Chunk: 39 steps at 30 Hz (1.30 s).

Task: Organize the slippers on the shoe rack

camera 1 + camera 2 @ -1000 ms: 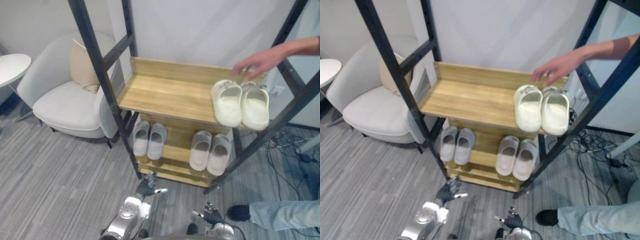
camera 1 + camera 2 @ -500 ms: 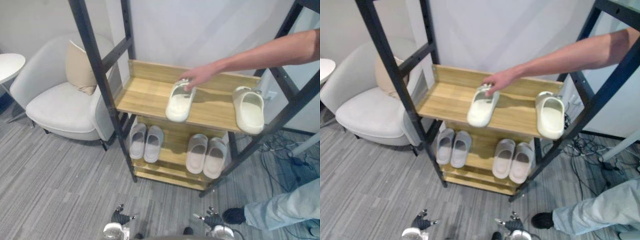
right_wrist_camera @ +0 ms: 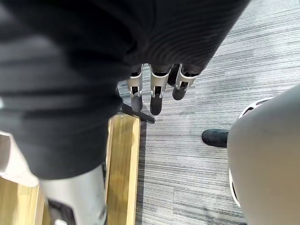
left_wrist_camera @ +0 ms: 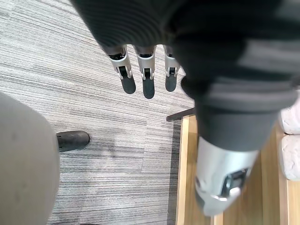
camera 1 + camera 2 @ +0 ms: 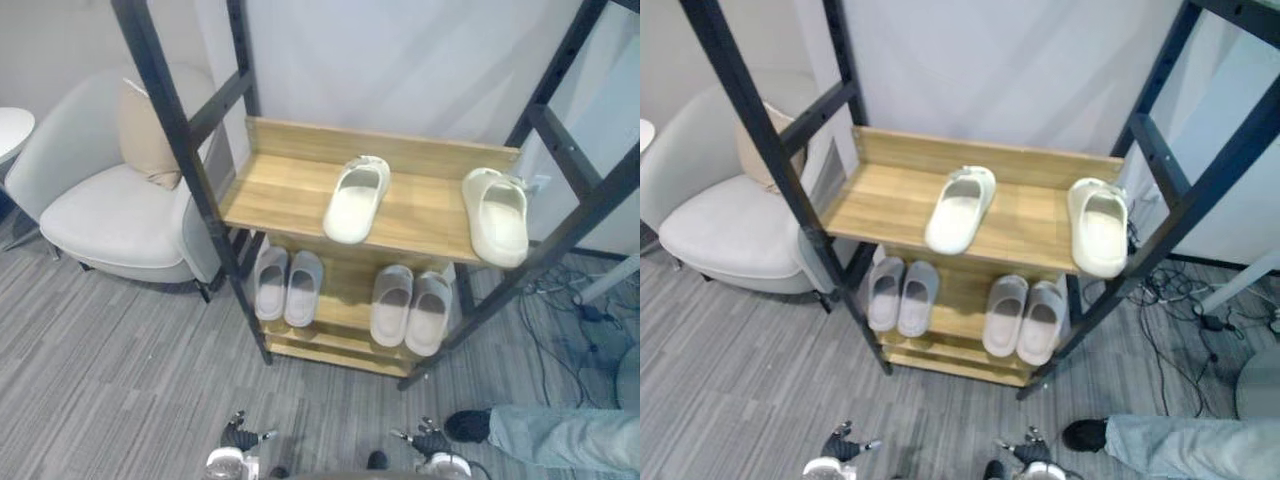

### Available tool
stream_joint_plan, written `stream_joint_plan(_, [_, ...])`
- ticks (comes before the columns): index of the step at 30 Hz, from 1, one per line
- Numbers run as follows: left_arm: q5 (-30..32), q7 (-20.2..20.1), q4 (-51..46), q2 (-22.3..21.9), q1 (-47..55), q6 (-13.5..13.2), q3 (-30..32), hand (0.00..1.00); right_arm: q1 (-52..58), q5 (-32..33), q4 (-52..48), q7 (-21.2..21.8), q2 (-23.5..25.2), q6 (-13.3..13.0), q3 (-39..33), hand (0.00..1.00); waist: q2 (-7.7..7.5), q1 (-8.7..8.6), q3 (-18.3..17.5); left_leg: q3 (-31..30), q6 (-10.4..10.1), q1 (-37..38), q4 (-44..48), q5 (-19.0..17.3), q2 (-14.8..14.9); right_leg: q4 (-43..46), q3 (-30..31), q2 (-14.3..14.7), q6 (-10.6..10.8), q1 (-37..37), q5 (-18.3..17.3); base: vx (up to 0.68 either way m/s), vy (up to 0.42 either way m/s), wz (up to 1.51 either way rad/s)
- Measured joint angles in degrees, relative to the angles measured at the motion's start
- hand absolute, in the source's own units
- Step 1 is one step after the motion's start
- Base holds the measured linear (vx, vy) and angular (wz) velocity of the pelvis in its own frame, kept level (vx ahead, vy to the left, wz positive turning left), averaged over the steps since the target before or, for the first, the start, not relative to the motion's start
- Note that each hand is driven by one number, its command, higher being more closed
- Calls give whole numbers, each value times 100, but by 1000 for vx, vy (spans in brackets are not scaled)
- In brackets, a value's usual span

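Fingers (image 4: 148, 82) of left hand (image 5: 238, 438) and right hand (image 5: 428, 441) are held straight, empty; the right slipper (image 5: 497, 215), overhanging the shelf (image 5: 280, 190) edge, could be knocked off.

The shoe rack (image 5: 290, 195) has honey-coloured wooden shelves with a fine straight grain, set in a black frame (image 5: 170, 110). On the top shelf, the middle slipper (image 5: 355, 200) and the right slipper (image 5: 497, 215) are cream. Below, the left pair (image 5: 287, 285) and the right pair (image 5: 411, 308) are pale grey. The armchair (image 5: 110, 215) on the left is off-white, its cushion (image 5: 145, 135) beige. The carpet (image 5: 100, 370) is grey with thin streaky stripes. The far wall (image 5: 400, 60) is white. On the near right, a person's trouser leg (image 5: 560, 435) is light blue and the shoe (image 5: 465, 425) black.
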Motion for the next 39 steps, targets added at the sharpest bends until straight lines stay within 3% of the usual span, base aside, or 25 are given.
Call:
stream_joint_plan(10, [0,1,-1,-60,-8,-7,-69,0,-1,-5,1,-1,-1,-1,-62,0,29,0,21,21,0,3,0,-7,5,0,29,3,2,-6,-5,0,0,0])
stream_joint_plan(13, [-2,0,-25,-50,-55,-16,-320,0,6,-4,2,-2,0,-2,-61,0,37,-5,26,42,-2,5,4,-18,17,0,49,5,2,-13,-5,-6,-3,-2])
stream_joint_plan(17, [-12,-7,-363,-81,-54,-23,-1116,0,21,-6,0,-4,-2,-3,-41,0,38,-9,27,139,-5,29,15,-72,35,0,160,24,2,-32,-5,-9,-5,-12])
stream_joint_plan(21, [-25,-70,-1277,-91,-177,-119,-2090,0,59,-4,-28,-16,-2,-23,-33,0,36,-20,23,180,-21,0,17,-88,70,0,195,61,-3,-92,-9,8,-17,-7])
stream_joint_plan(30, [-312,-516,-3032,-80,-798,-143,-3635,0,83,2,-202,-29,-50,-40,195,0,60,-123,11,197,-36,-4,16,-126,102,-1,199,97,-7,-109,-38,-1,-3,-1])
stream_joint_plan(35, [-446,-546,-4021,-95,-1170,-327,-3813,0,74,0,-256,-31,-71,-43,246,0,104,-165,-43,315,-25,-13,17,-148,101,-1,296,102,-12,-185,-27,-18,-6,-12])
stream_joint_plan(39, [-718,-457,-4752,-92,-1624,-370,-3513,0,64,-4,-260,-51,-173,-42,372,0,159,-202,-92,328,-19,-16,17,-152,96,-1,309,111,-15,-199,-23,-4,-5,-3])
